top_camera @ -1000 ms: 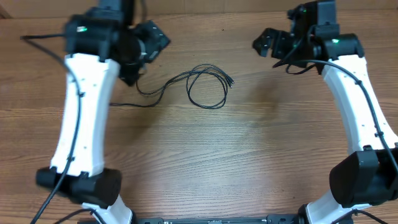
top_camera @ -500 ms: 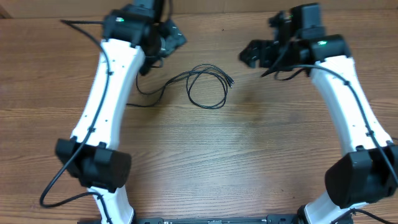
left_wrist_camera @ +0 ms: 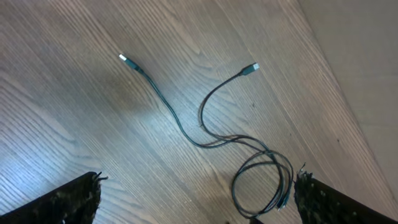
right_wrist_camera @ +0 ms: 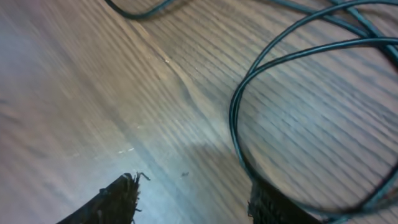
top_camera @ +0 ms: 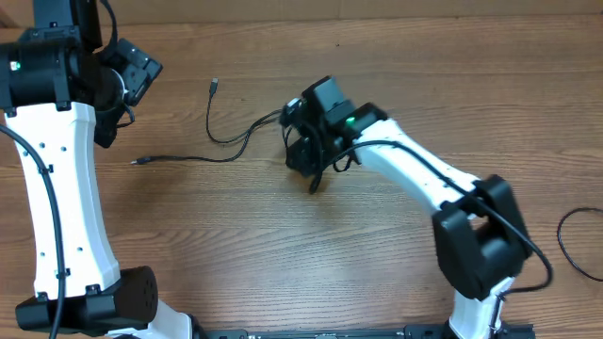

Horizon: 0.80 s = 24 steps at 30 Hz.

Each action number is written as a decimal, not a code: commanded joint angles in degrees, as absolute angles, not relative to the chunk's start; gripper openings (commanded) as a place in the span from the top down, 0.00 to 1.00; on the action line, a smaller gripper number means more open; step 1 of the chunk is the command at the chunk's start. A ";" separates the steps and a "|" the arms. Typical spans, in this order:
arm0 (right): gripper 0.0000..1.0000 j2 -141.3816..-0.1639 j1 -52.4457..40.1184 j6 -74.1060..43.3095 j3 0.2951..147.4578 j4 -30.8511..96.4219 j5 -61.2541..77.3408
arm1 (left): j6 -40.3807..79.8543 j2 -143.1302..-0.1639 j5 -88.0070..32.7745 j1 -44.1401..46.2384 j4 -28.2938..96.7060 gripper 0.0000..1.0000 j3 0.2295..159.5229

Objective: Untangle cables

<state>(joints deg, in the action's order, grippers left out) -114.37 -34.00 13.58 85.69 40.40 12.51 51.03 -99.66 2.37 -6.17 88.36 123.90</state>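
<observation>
**Cables sit under right gripper, well clear of left**

Cables, thin and black, lie in a loose tangle near the far middle of the wooden table. From overhead, two strands trail left out of the tangle. One curls away to a silver plug tip. The other runs flat to a second plug tip, nearer the left arm. The coiled end of the bundle lies directly beneath the right gripper, whose arm stretches across the table and hides most of the loop from the overhead camera.

The right wrist camera shows that gripper low over the wood, jaws parted and nothing held. Bare wood fills the gap between the fingertips. A curved stretch of the loop sweeps down the frame and passes just beside one fingertip. Whether cord and finger touch cannot be told.

The left gripper hangs high over the far left part of the table, well apart from the cables. Its jaws are spread wide and empty. Its wrist camera looks down on the whole run of cord: both plug tips, the strands where they cross and merge, and the round coil at the lower edge of the frame.

A separate dark cord curves along the table's right edge, well away from both grippers. What it belongs to cannot be told.
</observation>
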 commanded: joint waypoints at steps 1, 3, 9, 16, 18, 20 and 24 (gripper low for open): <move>0.47 -118.15 -35.33 16.75 85.17 37.15 2.15 | 51.59 -99.85 1.89 -6.59 88.47 0.00 124.44; 0.52 -119.74 -35.42 18.31 85.17 35.22 1.56 | 51.40 -99.85 1.89 -6.59 88.58 0.00 124.44; 0.58 -120.84 -35.38 18.33 85.06 33.41 2.07 | 50.81 -99.85 2.13 -6.59 88.58 0.00 124.44; 0.62 -123.39 -35.24 18.31 85.06 33.06 5.04 | 50.78 -99.85 3.70 -6.59 88.47 0.00 124.44; 0.68 -124.09 -35.24 18.31 85.06 33.23 5.04 | 50.78 -99.85 3.84 -6.59 88.51 0.00 124.44; 0.71 -124.22 -35.24 18.31 85.06 33.06 5.02 | 50.78 -99.85 3.84 -6.59 88.53 0.00 124.44; 0.96 -124.20 -35.24 18.17 85.38 31.55 4.99 | 50.78 -99.90 4.27 -6.57 88.47 0.00 124.44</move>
<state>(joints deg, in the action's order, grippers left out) -123.31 -35.33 18.17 85.25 32.23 4.73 50.98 -99.66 2.46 -6.42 88.55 123.90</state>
